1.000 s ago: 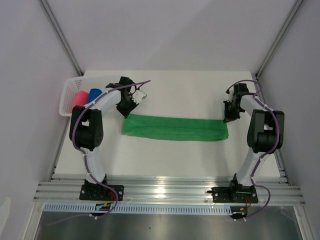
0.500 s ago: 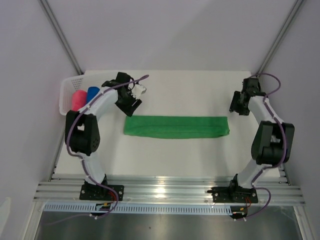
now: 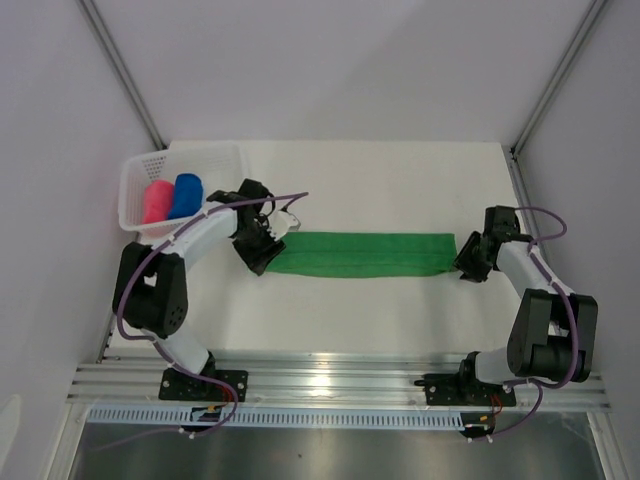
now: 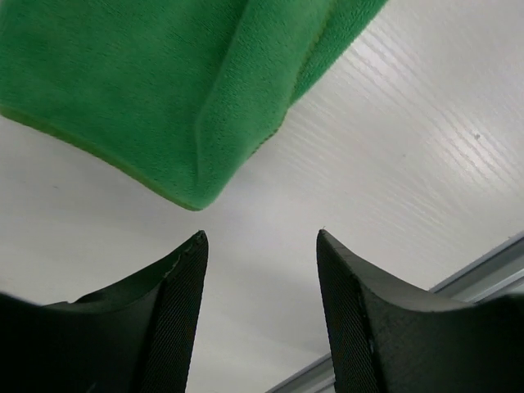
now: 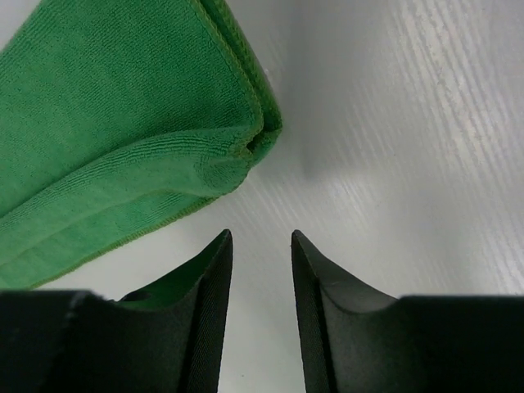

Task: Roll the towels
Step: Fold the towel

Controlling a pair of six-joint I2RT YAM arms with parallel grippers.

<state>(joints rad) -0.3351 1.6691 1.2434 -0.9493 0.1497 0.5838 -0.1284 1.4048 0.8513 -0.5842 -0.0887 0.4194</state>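
The green towel [image 3: 365,254] lies folded into a long flat strip across the middle of the table. My left gripper [image 3: 262,252] is open and empty at the strip's left end; the left wrist view shows the towel's corner [image 4: 205,106] just beyond the fingertips. My right gripper [image 3: 470,262] is open and empty at the strip's right end; the right wrist view shows the folded end [image 5: 155,131] just ahead of the fingers. The pink-red towel [image 3: 156,201] and the blue towel [image 3: 186,193] sit rolled in the white basket [image 3: 215,153].
The white mesh basket stands at the table's back left corner. Aluminium rails [image 3: 330,378] run along the near edge, with a rail edge [image 4: 483,266] showing in the left wrist view. Grey walls close the back and sides.
Both grippers have opened and risen a little at the towel's two ends. The green strip now lies slightly further back and straighter. The basket shows more fully.
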